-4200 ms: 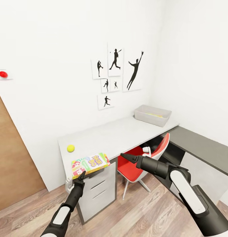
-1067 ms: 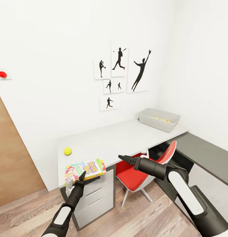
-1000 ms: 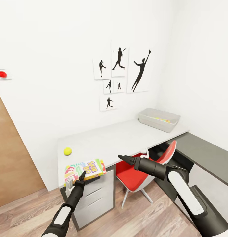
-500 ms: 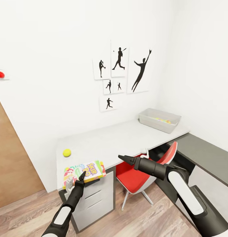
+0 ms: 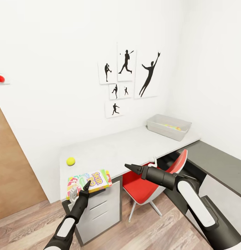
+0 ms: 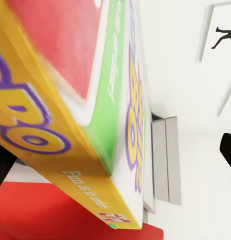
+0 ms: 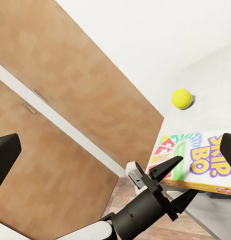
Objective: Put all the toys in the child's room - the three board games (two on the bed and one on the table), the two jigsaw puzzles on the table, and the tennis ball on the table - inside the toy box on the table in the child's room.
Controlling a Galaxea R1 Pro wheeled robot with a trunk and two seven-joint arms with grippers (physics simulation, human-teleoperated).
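Note:
My left gripper [image 5: 86, 185] is open around the near edge of a colourful Skip-Bo board game [image 5: 89, 179], resting on the near left corner of the table [image 5: 123, 146]. The right wrist view shows the left gripper [image 7: 168, 172] open at the board game's edge; the left wrist view has the board game [image 6: 95, 100] up close. The tennis ball [image 5: 70, 161] lies on the table just behind the game; the right wrist view also catches the tennis ball [image 7: 181, 98]. The pale grey toy box [image 5: 169, 126] stands at the table's far right with colourful pieces inside. My right gripper [image 5: 128, 167] hangs open above the chair.
A red chair [image 5: 148, 180] is tucked under the table between my arms. White drawers [image 5: 99, 208] sit below the game. The dark grey corner section [image 5: 217, 156] runs along the right wall. A brown door [image 5: 9, 166] is at the left.
The whole view has shifted slightly as the camera moved, so the desk sits a bit differently in frame. My left gripper is open around the game's edge; the right arm keeps its pose.

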